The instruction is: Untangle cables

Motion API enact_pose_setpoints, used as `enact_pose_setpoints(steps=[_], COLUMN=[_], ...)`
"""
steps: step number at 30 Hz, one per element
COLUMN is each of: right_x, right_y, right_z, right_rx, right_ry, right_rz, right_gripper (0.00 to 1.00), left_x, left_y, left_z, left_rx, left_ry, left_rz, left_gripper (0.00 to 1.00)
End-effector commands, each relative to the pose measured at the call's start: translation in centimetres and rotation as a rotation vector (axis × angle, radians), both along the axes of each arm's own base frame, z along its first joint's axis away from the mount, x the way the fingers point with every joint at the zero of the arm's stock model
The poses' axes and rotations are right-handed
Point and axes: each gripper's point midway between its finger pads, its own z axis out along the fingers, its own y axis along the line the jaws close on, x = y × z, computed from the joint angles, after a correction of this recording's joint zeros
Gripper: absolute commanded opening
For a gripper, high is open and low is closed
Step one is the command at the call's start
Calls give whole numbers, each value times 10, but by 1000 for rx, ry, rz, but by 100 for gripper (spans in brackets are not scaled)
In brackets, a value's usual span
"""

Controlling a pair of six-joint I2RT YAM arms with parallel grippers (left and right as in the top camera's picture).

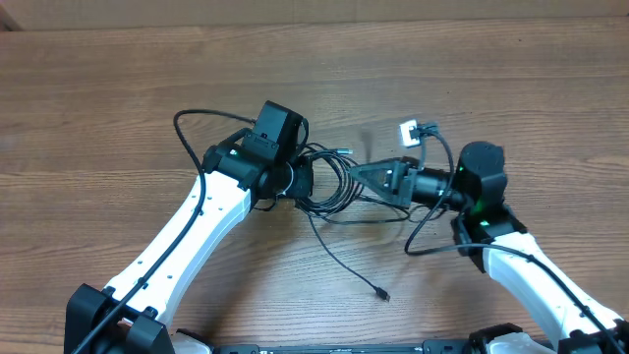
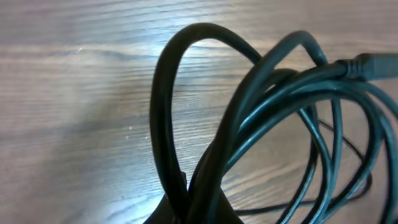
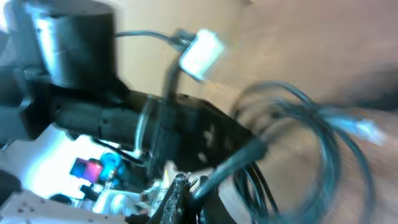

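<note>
The cables (image 1: pixel 330 185), bunched mid-surface (image 1: pixel 118 88), are clamped by the closed left claw (image 1: pixel 301 182) and, just right, the closed right claw (image 1: pixel 358 176), so the knot could be cinched tighter if the wrong strands are pulled.

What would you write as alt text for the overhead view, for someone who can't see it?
Seen from above, the left arm and right arm meet over a wooden table, jaws shut on a tangle of thin black cables. One loose strand trails toward the arms' bases, ending in a small plug.
</note>
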Motion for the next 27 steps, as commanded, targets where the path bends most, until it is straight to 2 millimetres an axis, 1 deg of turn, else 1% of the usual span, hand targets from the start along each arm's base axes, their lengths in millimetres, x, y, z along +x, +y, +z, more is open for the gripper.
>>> enact_pose_setpoints(steps=[1, 5, 7, 8, 9, 10, 12, 14, 15, 16, 17, 18, 21, 22, 24, 26, 27], right_x=[2, 8, 10, 10, 9, 7, 4, -2, -3, -7, -8, -10, -13, -14, -16, -18, -20], right_y=[-17, -29, -36, -40, -44, -47, -54, -61, -63, -67, -68, -68, -69, -69, -69, -67, -64], right_z=[-10, -39, -57, -69, -77, -84, -99, -113, -117, -123, -125, -127, -129, -130, -131, -130, -128], right_rx=[-7, -64, -110, -140, -162, -184, -229, -278, -291, -314, -322, -327, -334, -335, -338, -344, -341], right_ry=[115, 266, 343, 394, 428, 461, 522, 584, 600, 628, 638, 647, 665, 670, 679, 661, 636], right_rz=[-21, -120, -188, -223, -246, -267, -310, -352, -362, -376, -379, -380, -378, -377, -376, -349, -315], right_gripper=[4, 4, 7, 13, 19, 24, 27, 39, 43, 49, 51, 55, 64, 65, 66, 67, 70], left_x=[7, 12, 14, 14, 14, 14, 14, 13, 13, 14, 14, 14, 13, 12, 12, 11, 10], left_y=[14, 25, 28, 27, 27, 27, 27, 27, 27, 27, 27, 27, 28, 29, 32, 36, 36], left_z=[-2, -2, -2, -2, -2, -2, -2, -2, -2, -2, -2, -2, -2, -3, -3, -4, -4], left_rx=[7, 13, 0, -12, -21, -30, -36, -37, -36, -37, -38, -37, -33, -27, -13, 6, 8], left_ry=[25, 21, 27, 34, 41, 46, 49, 51, 51, 51, 51, 51, 53, 54, 51, 47, 50], left_rz=[272, 430, 502, 533, 554, 576, 592, 594, 595, 595, 597, 598, 598, 600, 606, 613, 615], left_gripper=[5, 4, 4, 5, 7, 9, 13, 11, 11, 8, 6, 7, 11, 10, 4, 4, 4])
